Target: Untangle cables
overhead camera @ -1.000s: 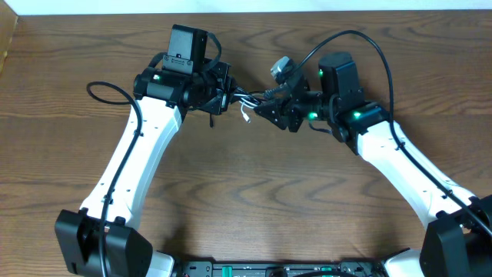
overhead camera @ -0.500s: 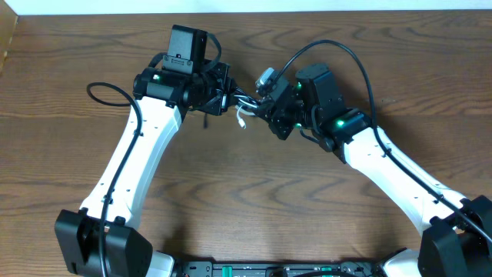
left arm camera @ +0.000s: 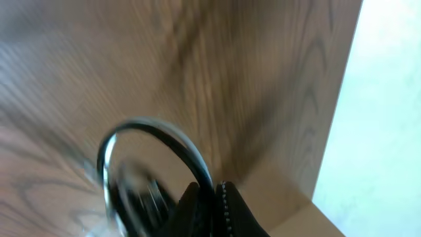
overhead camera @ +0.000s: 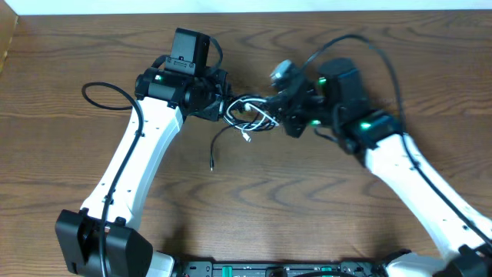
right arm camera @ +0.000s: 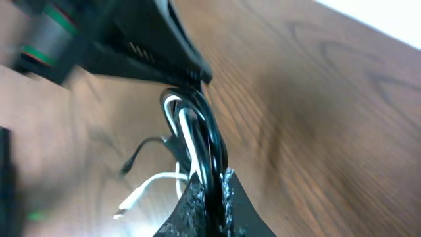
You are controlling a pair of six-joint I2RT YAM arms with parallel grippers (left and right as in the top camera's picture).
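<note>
Cables (overhead camera: 250, 115) stretch side to side between left gripper (overhead camera: 224, 108) and right gripper (overhead camera: 271, 110), both clamped on them.

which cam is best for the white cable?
Right wrist: the white cable is close up, looped alongside the black cable, with its free end trailing left. Overhead shows only small white loops. Left wrist is blurred; I can't pick it out there.

A dark brown wood-grain surface (overhead camera: 254, 200) fills the overhead view, evenly lit, with soft shadows and the grain running left to right. A pale white strip (overhead camera: 323, 6) runs beyond its far edge. A lighter tan board (overhead camera: 6, 38) borders the far left corner.
</note>
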